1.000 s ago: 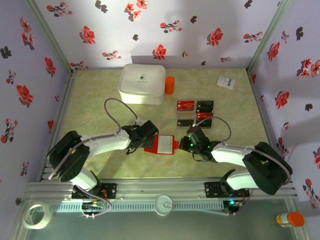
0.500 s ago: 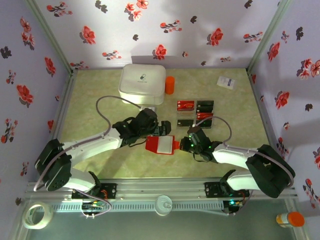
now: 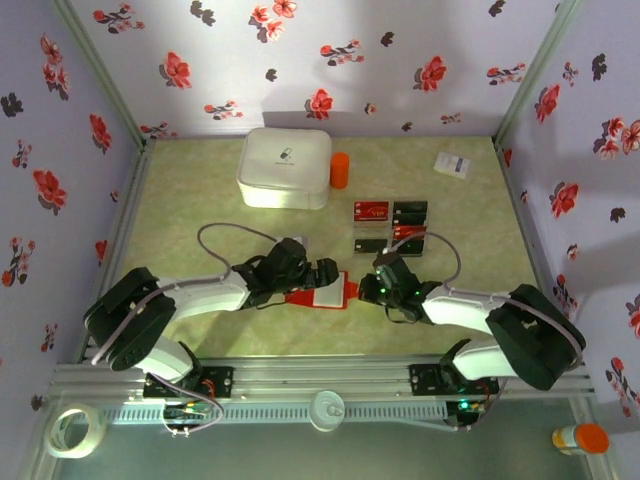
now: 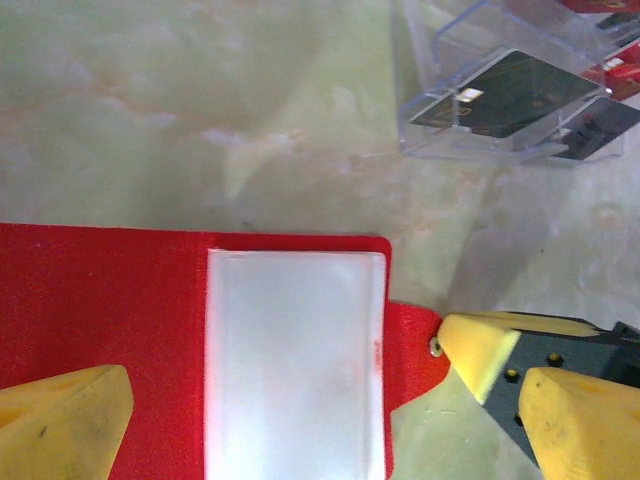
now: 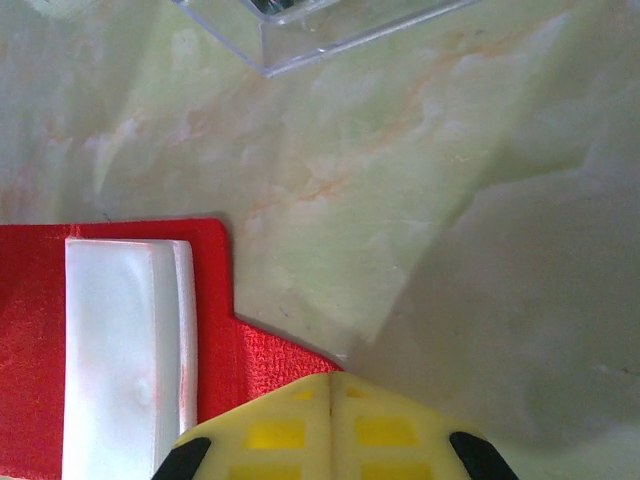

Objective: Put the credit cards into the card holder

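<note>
1. The left pincer [image 4: 325, 385] is released, its yellow fingers [image 4: 60, 425] spread wide. One finger hangs over the red cover. The other hangs past the wallet's edge, on the side toward the other arm.
2. The card holder [image 4: 290, 340] lies open and flat on the marbled green table [image 3: 200, 210], directly under the left pincer. Its pale window sits between the two spread fingers. Its small red tab with a snap points toward the right pincer [image 5: 332, 385].
3. The right pincer is clenched, fingertips pressed together, and meets the card holder at that tab. I cannot tell whether it pinches the tab or only touches it.
4. The credit cards [image 4: 510, 95], some red and some black, lie just beyond the right pincer in clear trays [image 4: 440, 60]. They are apart from the card holder.
5. Well beyond the left pincer stands a white rounded box [image 3: 285, 167], with an orange cylinder [image 3: 339, 170] just beside it on its right.
6. Farthest from the right pincer, near the back right corner, lies a small white box [image 3: 453, 165].
</note>
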Tool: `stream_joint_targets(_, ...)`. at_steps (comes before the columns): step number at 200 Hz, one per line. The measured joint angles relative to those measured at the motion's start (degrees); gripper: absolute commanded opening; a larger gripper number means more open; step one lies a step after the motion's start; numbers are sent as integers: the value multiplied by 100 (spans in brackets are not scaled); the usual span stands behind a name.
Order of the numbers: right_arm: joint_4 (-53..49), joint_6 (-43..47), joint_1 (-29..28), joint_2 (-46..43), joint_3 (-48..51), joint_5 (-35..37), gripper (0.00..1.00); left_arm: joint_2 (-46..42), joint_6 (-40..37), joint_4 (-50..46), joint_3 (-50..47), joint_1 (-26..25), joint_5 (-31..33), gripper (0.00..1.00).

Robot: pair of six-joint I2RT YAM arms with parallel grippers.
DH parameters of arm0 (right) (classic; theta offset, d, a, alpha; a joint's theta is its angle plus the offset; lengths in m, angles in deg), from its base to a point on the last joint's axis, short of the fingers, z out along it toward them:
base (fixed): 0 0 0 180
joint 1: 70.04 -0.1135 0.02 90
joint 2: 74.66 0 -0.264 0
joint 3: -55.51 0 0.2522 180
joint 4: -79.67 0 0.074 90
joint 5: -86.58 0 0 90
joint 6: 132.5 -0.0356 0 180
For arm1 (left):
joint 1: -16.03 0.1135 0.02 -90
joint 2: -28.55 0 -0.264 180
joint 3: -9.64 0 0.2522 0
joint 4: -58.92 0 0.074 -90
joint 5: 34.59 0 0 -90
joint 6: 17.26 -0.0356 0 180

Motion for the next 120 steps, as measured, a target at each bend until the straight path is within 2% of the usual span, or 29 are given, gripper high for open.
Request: stream_joint_targets(120, 223, 184, 0, 382, -214, -2, 0, 101, -212, 616, -437, 181, -44, 100)
